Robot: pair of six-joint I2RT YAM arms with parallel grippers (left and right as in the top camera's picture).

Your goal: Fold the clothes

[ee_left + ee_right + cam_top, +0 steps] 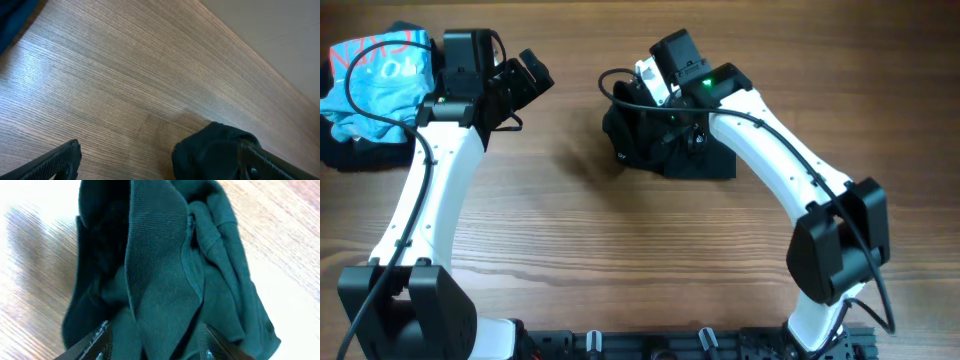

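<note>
The clothes (708, 162), a black T-shirt, lie crumpled in a heap at the middle back of the table. My right gripper (668, 122) is above the heap. In the right wrist view its jaws (155, 342) stand apart on either side of a raised fold of the clothes (160, 255), with both fingers above the cloth. My left gripper (525, 80) hangs open to the left of the heap, holding nothing. In the left wrist view the edge of the clothes (210, 150) shows by the left gripper's (160, 157) right finger.
A light-blue garment with red lettering (375, 70) is piled at the back left corner on top of some dark cloth (350, 152). The wooden table (620, 250) stretches bare in front of the heap. The arm bases stand along the front edge.
</note>
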